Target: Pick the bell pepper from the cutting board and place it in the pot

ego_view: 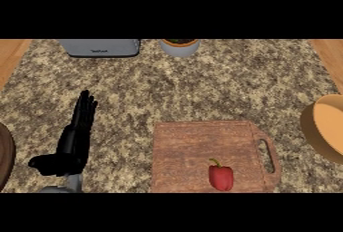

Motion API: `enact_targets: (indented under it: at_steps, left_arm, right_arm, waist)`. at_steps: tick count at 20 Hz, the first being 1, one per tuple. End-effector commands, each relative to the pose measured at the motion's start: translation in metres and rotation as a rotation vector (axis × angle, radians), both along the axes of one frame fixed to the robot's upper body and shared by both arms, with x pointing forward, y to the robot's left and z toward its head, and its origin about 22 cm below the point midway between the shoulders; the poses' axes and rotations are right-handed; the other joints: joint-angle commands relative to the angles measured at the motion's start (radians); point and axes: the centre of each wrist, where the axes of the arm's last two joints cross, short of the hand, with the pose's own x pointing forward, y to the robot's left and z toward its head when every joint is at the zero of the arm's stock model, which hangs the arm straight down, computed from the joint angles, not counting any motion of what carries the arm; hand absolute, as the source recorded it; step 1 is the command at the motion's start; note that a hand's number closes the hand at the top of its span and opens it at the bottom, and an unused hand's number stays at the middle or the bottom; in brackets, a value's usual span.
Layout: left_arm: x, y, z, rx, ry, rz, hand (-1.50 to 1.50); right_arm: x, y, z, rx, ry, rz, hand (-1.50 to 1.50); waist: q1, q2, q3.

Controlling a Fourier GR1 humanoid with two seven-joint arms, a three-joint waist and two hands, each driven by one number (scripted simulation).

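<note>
1. Pepper [221, 177]: red, with a green stem. It lies on the near part of the board [194, 149], close to the board's front edge and right of its middle. Its long axis runs roughly near to far, stem pointing away from the robot and slightly left.
2. Left hand [70, 145]: at the view's left, resting over the counter [201, 86], fingers straight and pointing away from the robot, thumb out to the left. The hand is released and holds nothing. It is well apart from the pepper, which lies to its right and slightly nearer the robot.
3. Right hand: not in view. No statement about its fingers is possible.
4. Board: wooden, with a handle slot [269, 156] on its right side. Only the pepper lies on it.
5. Pot [325, 129]: tan vessel at the right edge, partly cut off by the frame, to the right of the board and farther away than the pepper. The pepper is not yet in it.
6. Key relation: the pepper sits between the left hand and the pot, nearer the pot side. Judgement: the right arm is likely the better placed for pick and transfer.
7. Dark round object [5, 156]: at the left edge, mostly cut off; identity cannot be determined.
8. Far edge: a grey appliance [100, 47] and a small planter [179, 46].
</note>
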Motion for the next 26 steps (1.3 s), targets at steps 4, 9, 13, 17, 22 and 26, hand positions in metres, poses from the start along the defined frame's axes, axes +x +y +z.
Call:
enact_targets:
  at_steps: [4, 9, 13, 17, 22, 26]
  left_arm:
    - [-0.002, -0.001, 0.002, 0.004, -0.003, -0.020, 0.00]
    - [-0.001, 0.001, -0.010, -0.007, 0.001, -0.001, 0.00]
    - [0.018, 0.002, 0.002, -0.005, 0.006, -0.010, 0.00]
    - [0.001, 0.007, -0.015, -0.016, 0.009, -0.017, 0.00]
    - [-0.013, 0.004, -0.012, -0.004, 0.023, -0.021, 0.00]
    - [0.006, -0.014, 0.011, -0.007, 0.017, -0.004, 0.00]
  right_arm:
    - [0.034, 0.016, -0.011, -0.088, 0.127, -0.147, -1.50]
    - [0.057, 0.034, -0.020, -0.065, 0.184, -0.121, -1.50]
    - [0.100, 0.028, -0.030, -0.061, 0.174, -0.130, -1.50]
    - [0.101, 0.041, -0.025, -0.080, 0.186, -0.131, -1.50]
    - [0.111, 0.047, -0.041, -0.081, 0.169, -0.136, -1.50]
    - [0.129, 0.039, -0.052, -0.073, 0.203, -0.146, -1.50]
  waist:
    - [0.011, -0.003, 0.002]
    - [0.007, -0.009, 0.003]
    - [0.008, -0.009, 0.003]
    - [0.007, -0.010, 0.003]
    - [0.009, -0.011, 0.003]
    - [0.008, -0.010, 0.004]
